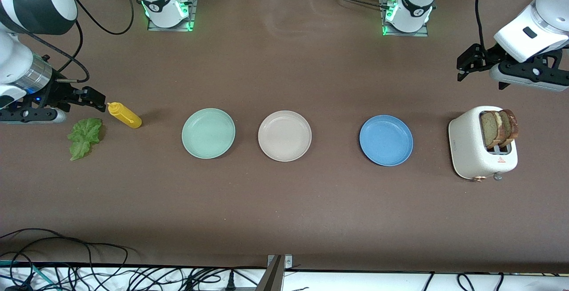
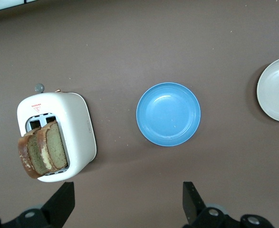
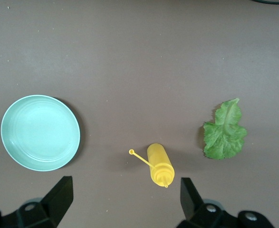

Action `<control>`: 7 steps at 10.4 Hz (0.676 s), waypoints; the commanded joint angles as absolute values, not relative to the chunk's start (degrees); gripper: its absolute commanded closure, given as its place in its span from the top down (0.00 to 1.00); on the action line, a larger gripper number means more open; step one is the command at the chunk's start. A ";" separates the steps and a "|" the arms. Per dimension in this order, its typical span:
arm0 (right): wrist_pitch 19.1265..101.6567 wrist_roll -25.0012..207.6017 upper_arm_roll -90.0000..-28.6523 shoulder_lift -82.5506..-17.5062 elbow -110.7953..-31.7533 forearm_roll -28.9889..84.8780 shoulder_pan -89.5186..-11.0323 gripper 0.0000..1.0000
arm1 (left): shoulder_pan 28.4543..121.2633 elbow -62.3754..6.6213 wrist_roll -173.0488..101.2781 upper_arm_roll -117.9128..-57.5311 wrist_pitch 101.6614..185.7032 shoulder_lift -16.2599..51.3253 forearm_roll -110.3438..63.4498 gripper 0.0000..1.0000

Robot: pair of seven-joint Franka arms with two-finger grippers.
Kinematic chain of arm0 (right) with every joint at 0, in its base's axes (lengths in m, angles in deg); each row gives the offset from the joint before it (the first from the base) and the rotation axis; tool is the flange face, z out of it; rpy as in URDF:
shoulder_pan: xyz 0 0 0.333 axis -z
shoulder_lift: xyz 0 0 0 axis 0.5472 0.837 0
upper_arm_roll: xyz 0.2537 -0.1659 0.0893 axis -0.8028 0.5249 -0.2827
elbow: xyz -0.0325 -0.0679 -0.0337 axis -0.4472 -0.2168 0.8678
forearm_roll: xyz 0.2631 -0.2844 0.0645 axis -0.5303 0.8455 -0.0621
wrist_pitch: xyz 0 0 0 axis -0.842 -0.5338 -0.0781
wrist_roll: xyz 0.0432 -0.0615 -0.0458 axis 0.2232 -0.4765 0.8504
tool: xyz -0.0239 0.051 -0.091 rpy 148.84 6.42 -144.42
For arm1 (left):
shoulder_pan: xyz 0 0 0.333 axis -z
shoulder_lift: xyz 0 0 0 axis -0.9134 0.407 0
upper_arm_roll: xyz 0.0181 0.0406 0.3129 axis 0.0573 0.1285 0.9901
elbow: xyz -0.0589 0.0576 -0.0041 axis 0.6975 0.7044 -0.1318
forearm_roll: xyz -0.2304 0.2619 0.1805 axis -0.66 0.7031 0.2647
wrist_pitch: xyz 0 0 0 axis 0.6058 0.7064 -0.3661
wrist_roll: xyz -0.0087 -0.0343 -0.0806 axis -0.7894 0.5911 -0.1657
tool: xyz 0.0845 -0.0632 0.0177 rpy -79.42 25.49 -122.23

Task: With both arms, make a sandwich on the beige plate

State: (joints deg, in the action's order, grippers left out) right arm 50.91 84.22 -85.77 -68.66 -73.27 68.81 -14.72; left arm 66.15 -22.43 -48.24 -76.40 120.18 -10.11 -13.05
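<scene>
The empty beige plate (image 1: 284, 135) (image 2: 276, 89) lies mid-table between two other plates. Two brown-crusted bread slices (image 1: 498, 127) (image 2: 42, 152) stand in a white toaster (image 1: 471, 149) (image 2: 77, 128) at the left arm's end. A ruffled green lettuce leaf (image 1: 84, 137) (image 3: 225, 130) lies flat at the right arm's end. My left gripper (image 1: 463, 65) (image 2: 128, 199) hangs open and empty over bare table close to the toaster. Open and empty too, my right gripper (image 1: 98, 100) (image 3: 125, 194) hovers over the table by the mustard bottle's nozzle.
A yellow squeeze bottle (image 1: 124, 115) (image 3: 159, 166) stands upright beside the lettuce. A mint-green plate (image 1: 208, 133) (image 3: 40, 133) and a blue plate (image 1: 386, 140) (image 2: 168, 114) flank the beige one. Cables run along the table's near edge.
</scene>
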 commanded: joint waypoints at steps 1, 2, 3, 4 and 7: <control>50.59 84.78 -86.04 -68.66 -72.62 68.57 -14.54 1.00 | 66.07 -21.68 -49.19 -76.34 118.98 -10.64 -14.72 1.00; 50.50 84.77 -86.04 -68.66 -72.71 68.66 -14.54 1.00 | 66.07 -21.68 -49.19 -76.34 118.98 -10.72 -14.72 1.00; 48.94 84.77 -86.04 -68.66 -72.71 68.66 -14.54 1.00 | 66.07 -21.68 -49.28 -76.25 118.98 -10.64 -14.72 1.00; 48.23 84.77 -85.96 -68.66 -72.71 68.74 -14.46 1.00 | 66.07 -21.77 -49.37 -76.34 118.89 -10.72 -14.63 1.00; 48.22 84.25 -86.04 -68.75 -72.18 68.57 -14.46 1.00 | 65.98 -21.68 -49.63 -76.25 118.01 -10.81 -14.63 1.00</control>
